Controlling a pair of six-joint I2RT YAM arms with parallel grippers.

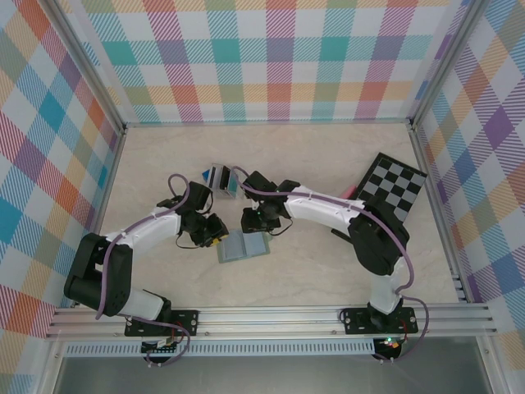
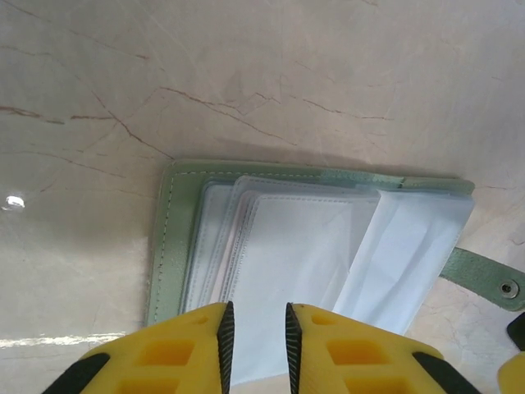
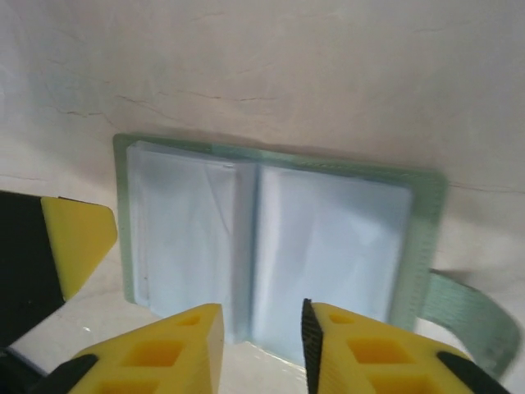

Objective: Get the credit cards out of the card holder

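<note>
— as things stood, where was the card holder (image 1: pixel 244 246)?
— lying open on the table (image 1: pixel 295 279), between both pincers. right pincer (image 3: pixel 262 316) stood parted at its edge; left pincer (image 2: pixel 256 316) narrowly apart over a pale sleeve (image 2: pixel 303 246), grip unclear.

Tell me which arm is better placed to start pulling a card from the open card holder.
Probably left: the left tool hangs with narrow jaws right over the fanned sleeves of the card holder. The right tool sits at its spine edge.
</note>
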